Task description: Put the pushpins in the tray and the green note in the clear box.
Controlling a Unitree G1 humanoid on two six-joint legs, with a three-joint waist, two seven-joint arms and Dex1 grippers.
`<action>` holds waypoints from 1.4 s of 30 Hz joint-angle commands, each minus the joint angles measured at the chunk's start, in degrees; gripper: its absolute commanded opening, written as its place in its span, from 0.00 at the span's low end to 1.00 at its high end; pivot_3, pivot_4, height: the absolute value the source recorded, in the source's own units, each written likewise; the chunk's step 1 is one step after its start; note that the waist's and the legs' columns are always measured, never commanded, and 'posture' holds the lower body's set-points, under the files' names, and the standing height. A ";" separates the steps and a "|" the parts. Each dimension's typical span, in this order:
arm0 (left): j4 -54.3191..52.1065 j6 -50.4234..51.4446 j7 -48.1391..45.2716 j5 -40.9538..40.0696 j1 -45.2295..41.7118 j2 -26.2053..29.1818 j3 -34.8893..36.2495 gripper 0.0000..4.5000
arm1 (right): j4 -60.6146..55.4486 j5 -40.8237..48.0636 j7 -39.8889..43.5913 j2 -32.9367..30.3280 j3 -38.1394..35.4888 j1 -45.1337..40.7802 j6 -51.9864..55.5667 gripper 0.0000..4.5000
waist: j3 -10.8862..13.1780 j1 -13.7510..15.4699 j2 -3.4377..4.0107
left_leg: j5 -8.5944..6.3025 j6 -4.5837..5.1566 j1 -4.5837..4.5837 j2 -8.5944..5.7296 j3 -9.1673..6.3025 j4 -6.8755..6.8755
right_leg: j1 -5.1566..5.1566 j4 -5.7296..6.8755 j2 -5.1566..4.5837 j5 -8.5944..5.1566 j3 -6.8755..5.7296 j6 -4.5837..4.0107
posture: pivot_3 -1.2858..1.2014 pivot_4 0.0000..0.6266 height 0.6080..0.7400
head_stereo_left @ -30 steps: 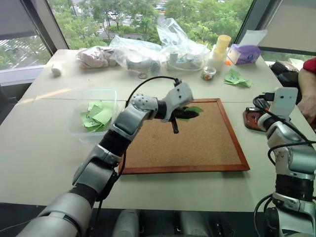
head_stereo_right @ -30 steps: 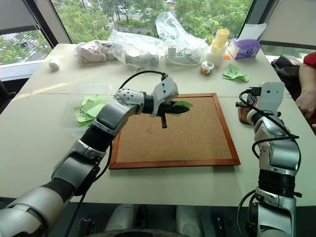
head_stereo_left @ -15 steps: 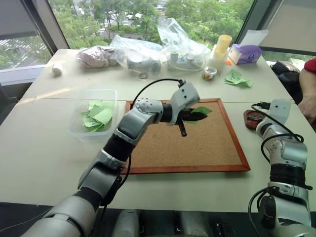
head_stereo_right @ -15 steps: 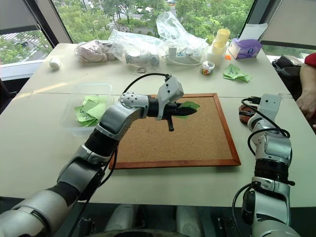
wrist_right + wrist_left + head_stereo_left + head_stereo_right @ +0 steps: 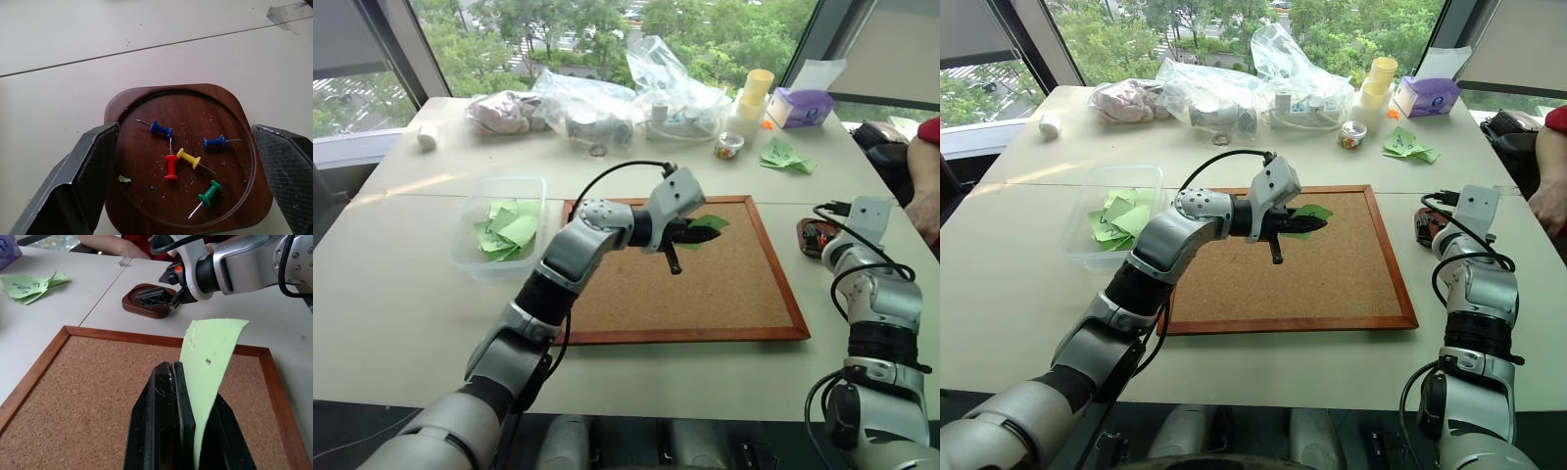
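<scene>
A wood-framed corkboard [image 5: 690, 269] is seen lying flat on the pale table [image 5: 401, 284], and everything else is placed here against it. Beyond its far edge, crinkled clear plastic bags [image 5: 636, 93], stacked yellow cups [image 5: 751, 93] and a purple tissue box [image 5: 803, 106] are lined up before the window; no print on them can be read. Loose green scraps [image 5: 783, 155] bearing dark pen squiggles, not legible as words, are spread near the board's far right corner. Just off the board's left edge, the clear box [image 5: 499, 227] is set, with several green papers inside.

Over the board's far half, the green note [image 5: 210, 377] is held up off the cork, the left gripper [image 5: 690, 233] being clamped on it with its jaws pressed together on the sheet.

Beside the board's right edge, the tray [image 5: 146, 105] is found, with the right gripper [image 5: 188, 171] poised directly above it, its jaws spread wide to either side of the dish. Five pushpins [image 5: 183, 164] are scattered inside: two blue, one red, one yellow, one green.
</scene>
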 commanded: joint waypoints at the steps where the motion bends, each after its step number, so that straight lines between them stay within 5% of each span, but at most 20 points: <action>1: -1.73 -0.76 0.28 -0.50 -0.25 -0.26 0.46 0.00 | -0.66 0.08 -0.50 -1.06 -1.91 -1.34 -1.82 0.99 | 0.00 0.00 0.00 | 0.00 0.00 0.00 0.00 0.00 0.00 | 0.00 0.00 0.00 0.00 0.00 0.00 | 0.52 0.24 0.99; 11: -6.92 3.53 3.30 -2.34 2.66 5.04 5.15 0.00 | -12.73 3.51 12.92 -3.30 1.33 2.14 -7.92 0.99 | 0.01 -0.10 0.13 | 0.02 -0.03 0.02 0.04 -0.01 0.00 | 0.00 0.02 0.05 0.00 0.01 0.01 | 0.52 0.24 0.99; 18: -16.33 24.47 18.25 -7.88 1.41 9.85 24.82 0.00 | -38.13 19.90 36.89 -7.44 9.79 9.08 -1.62 0.99 | 0.04 -0.17 0.16 | 0.01 -0.03 0.02 0.07 -0.10 0.00 | 0.01 0.05 0.07 0.00 -0.01 0.01 | 0.52 0.24 0.99; 23: -17.98 35.52 26.85 -2.35 1.50 20.24 26.51 0.00 | -44.99 28.67 41.63 -8.19 13.43 7.50 4.82 0.99 | 0.10 -0.16 0.05 | 0.01 -0.02 0.11 0.13 -0.18 -0.01 | 0.09 0.08 0.11 0.00 -0.07 0.01 | 0.52 0.24 0.99; 29: -17.20 40.34 37.23 2.16 6.76 21.60 32.03 0.00 | -44.74 29.86 49.11 -10.34 21.77 5.68 6.52 0.99 | 0.19 0.46 -0.17 | -0.06 0.11 0.09 -0.08 -0.24 0.03 | 0.20 0.02 -0.18 0.00 -0.19 0.00 | 0.52 0.24 0.99; 32: -17.04 39.35 38.07 1.43 8.00 20.22 32.50 0.21 | -43.19 27.79 49.68 -10.50 23.53 5.13 5.13 1.00 | 0.32 0.61 -0.39 | -0.06 0.09 -0.07 -0.06 -0.26 0.04 | 0.08 -0.01 -0.18 0.00 -0.24 0.00 | 0.52 0.24 0.99; 39: -18.97 38.83 39.43 1.45 9.68 20.37 32.55 0.99 | -41.87 26.82 50.53 -11.38 23.69 5.40 4.79 1.00 | 0.33 0.28 -0.40 | -0.04 0.06 -0.11 -0.05 -0.27 0.08 | 0.04 0.02 -0.21 0.01 -0.26 -0.01 | 0.52 0.24 0.99; 42: -20.18 37.35 39.92 1.72 9.89 21.03 32.88 1.00 | -41.80 26.89 50.24 -11.54 23.25 5.38 4.86 1.00 | 0.33 0.21 -0.40 | -0.03 0.04 -0.10 -0.04 -0.27 0.08 | 0.04 0.03 -0.21 0.01 -0.26 -0.01 | 0.52 0.24 0.99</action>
